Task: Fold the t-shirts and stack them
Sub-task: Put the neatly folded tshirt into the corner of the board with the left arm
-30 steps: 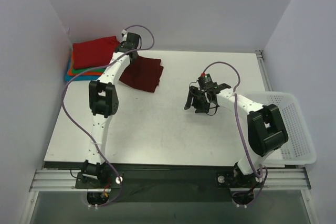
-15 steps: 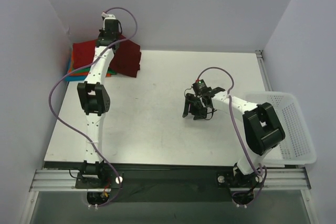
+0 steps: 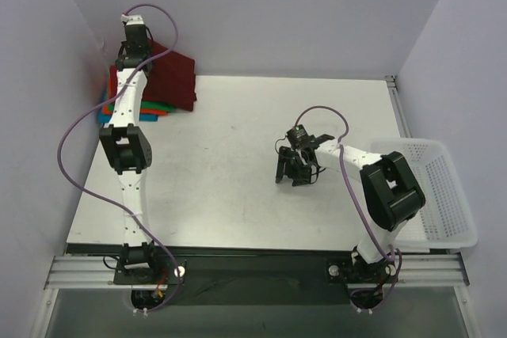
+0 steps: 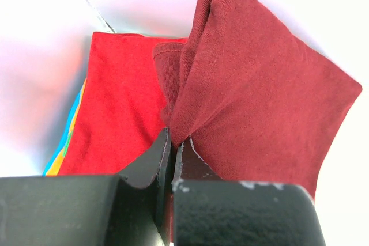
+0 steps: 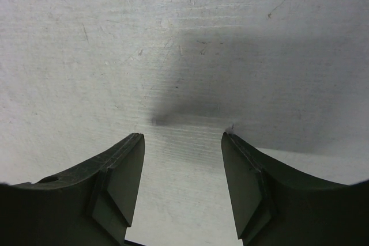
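Covering part of the red-topped stack point(image 4: 121, 108) at the desk's point(image 3: 222, 195) ten o'clock corner, the dark maroon t-shirt point(image 4: 259, 96) is clamped in the left gripper point(image 4: 172, 142), seemingly for placing on top; the right gripper point(image 5: 181, 136) idles apart, empty, toward three o'clock.

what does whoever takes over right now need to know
Left gripper shut on the folded maroon t-shirt, held partly over the stack at the far left corner of the table.
Right gripper open, holding nothing, low over bare table.
Stack: red t-shirt on top, orange, green and blue edges beneath.
Done: maroon folded. Left: set it squarely on the red one, release.
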Robot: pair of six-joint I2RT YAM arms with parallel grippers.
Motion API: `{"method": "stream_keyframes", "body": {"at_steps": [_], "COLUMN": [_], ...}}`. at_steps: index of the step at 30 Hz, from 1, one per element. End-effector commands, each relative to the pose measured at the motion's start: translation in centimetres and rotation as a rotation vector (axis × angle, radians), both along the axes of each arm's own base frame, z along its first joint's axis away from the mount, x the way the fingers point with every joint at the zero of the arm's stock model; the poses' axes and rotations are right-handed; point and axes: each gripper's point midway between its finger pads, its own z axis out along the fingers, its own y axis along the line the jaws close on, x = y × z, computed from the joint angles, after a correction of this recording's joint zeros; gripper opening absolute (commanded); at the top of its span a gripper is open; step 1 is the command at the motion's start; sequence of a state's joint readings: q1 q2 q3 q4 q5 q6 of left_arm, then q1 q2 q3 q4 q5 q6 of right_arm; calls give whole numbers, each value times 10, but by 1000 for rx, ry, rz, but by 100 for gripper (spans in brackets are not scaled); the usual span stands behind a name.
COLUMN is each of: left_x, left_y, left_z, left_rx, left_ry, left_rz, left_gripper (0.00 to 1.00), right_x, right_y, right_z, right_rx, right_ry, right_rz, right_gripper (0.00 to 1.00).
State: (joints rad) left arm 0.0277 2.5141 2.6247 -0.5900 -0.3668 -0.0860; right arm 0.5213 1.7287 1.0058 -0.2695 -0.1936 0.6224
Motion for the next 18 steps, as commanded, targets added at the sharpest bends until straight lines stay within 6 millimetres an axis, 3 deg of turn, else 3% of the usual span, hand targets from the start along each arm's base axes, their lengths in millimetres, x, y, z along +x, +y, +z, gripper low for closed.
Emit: {"method": "stream_keyframes", "body": {"at_steps": [1, 9, 13, 18], "left_x": [-7, -16, -19, -18], "left_y": [14, 38, 52, 65], "left_z": [112, 124, 123, 108], "left_rx": [-18, -23, -28, -42], "left_ry": [-251, -271, -270, -247], "left_rz": [11, 37, 54, 64], "left_gripper": [0, 0, 0, 0], "right_x": [-5, -6, -6, -7], "right_y": [-4, -2, -1, 1], "right_z": [-3, -3, -4, -7], "right_rx": [-34, -37, -39, -47], "right_ry": [13, 8, 8, 17], "right_rz": [-4, 0, 3, 8], "right_gripper": [56, 56, 56, 56]}}
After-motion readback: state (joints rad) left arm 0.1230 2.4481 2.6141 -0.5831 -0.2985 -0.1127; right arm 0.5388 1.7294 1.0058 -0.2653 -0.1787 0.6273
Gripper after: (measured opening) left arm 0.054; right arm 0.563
